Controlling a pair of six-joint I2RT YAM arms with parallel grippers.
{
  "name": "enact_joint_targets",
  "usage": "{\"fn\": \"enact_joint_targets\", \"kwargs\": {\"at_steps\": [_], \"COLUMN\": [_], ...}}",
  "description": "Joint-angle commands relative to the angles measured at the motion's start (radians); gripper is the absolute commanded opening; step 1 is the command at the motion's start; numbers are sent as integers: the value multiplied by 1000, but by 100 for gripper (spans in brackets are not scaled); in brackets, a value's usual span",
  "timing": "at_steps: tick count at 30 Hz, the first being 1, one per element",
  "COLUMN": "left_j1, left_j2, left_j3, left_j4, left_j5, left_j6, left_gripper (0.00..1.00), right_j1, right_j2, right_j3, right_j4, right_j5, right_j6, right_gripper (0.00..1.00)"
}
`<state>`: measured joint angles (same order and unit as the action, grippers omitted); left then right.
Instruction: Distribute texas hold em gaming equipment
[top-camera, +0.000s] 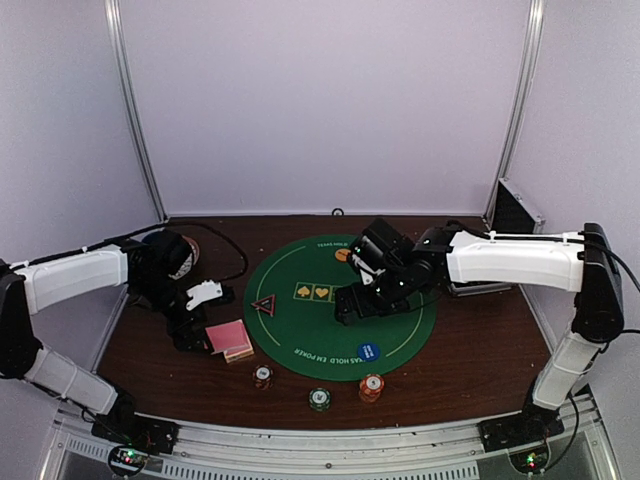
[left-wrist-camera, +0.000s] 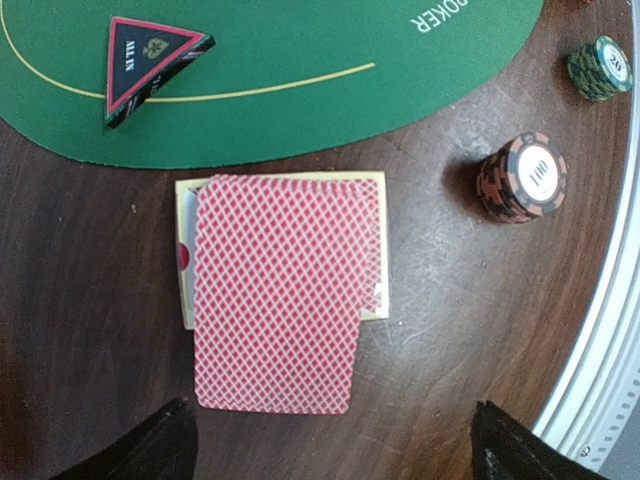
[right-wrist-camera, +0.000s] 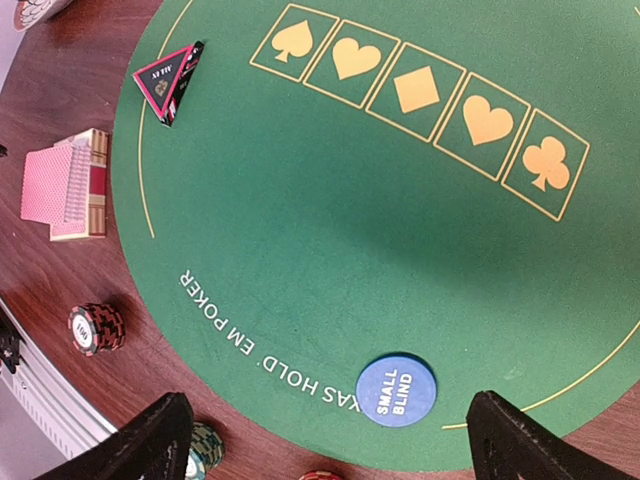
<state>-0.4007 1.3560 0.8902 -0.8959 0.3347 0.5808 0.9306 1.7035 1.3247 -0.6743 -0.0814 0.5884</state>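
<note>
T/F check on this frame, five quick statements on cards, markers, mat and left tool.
1. The pink-backed deck of playing cards lies on the brown wood table, off the round green felt mat. True.
2. The blue round "small blind" disc sits on the wood. False: it is on the mat, near its edge.
3. The black-and-red triangular "all in" marker rests on the mat. True.
4. The left tool is shut on a card. False: it is open and holds nothing.
5. Cards cover the five yellow suit outlines. False: the outlines are bare.
</note>
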Motion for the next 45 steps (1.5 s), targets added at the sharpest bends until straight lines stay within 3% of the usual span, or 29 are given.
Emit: {"fn": "enact_joint_targets", "kwargs": {"at_steps": [1,45], "left_j1": [-6,-6], "left_j2": [14,99], "left_j3": [-6,-30], "left_j4": [68,146], "left_j5": [-4,0], "left_j6": [44,125], "left_gripper": [98,98], "right_j1": [-1,14], "right_j2": [-45,-91], "right_j3": [-20,-91], "right_j4": [20,63], "right_j5": [-17,-27], "right_j6": [21,54], "right_gripper": [99,100]}}
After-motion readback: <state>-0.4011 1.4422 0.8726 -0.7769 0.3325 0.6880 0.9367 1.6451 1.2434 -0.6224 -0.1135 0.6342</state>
